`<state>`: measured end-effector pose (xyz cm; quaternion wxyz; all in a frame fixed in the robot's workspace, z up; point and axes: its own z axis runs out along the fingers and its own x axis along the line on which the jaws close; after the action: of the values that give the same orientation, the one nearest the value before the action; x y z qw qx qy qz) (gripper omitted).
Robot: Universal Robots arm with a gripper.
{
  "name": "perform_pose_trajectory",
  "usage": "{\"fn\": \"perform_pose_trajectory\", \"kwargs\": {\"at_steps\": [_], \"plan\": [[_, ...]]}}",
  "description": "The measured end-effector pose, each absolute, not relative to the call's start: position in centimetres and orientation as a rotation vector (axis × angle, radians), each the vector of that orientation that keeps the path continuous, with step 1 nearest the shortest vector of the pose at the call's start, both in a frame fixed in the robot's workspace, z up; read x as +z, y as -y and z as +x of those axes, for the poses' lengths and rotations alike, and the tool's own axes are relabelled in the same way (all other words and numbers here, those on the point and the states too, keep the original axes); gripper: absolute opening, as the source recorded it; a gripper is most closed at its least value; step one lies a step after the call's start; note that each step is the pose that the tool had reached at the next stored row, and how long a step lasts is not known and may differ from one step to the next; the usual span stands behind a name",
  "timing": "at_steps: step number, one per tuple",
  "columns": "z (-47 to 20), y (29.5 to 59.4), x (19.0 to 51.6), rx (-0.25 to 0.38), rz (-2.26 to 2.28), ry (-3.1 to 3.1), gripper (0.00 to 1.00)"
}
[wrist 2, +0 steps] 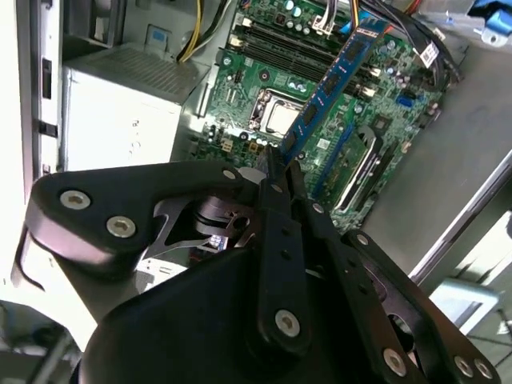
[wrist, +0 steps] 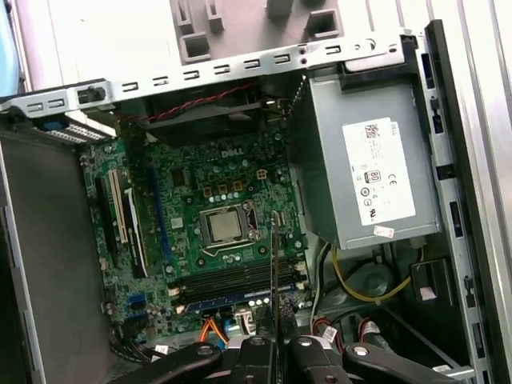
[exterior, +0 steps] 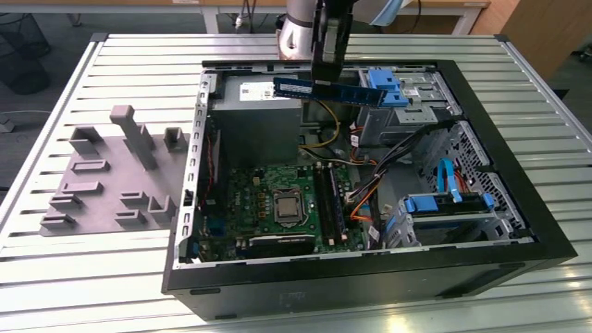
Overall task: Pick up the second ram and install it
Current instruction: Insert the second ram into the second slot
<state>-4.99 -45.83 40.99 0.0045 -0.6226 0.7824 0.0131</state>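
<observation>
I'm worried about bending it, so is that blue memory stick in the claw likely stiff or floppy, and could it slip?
The second ram probably handles stiff: it juts straight out both sides of the claw without sagging. Likely light, being so thin. Held at its middle only, it might pivot or slip if knocked against the case.

Robotics lab or electronics workshop. Evidence: ribbed aluminium-profile worktable (exterior: pixel 138 277) carrying an opened desktop computer case (exterior: pixel 518 229) with green motherboard (wrist: pixel 216 232) and grey power supply (wrist: pixel 368 176) exposed; grey fixture tray with upright posts (exterior: pixel 111 180) beside it; wooden desks (exterior: pixel 444 14) and a wire wastebasket (exterior: pixel 21 52) on the floor behind.
</observation>
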Motion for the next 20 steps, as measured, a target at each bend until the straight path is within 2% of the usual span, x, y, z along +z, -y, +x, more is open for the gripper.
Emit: {"fn": "perform_pose_trajectory", "kwargs": {"at_steps": [20], "plan": [[-4.99,45.83,40.94,0.039,-1.708,-2.623,0.14]]}}
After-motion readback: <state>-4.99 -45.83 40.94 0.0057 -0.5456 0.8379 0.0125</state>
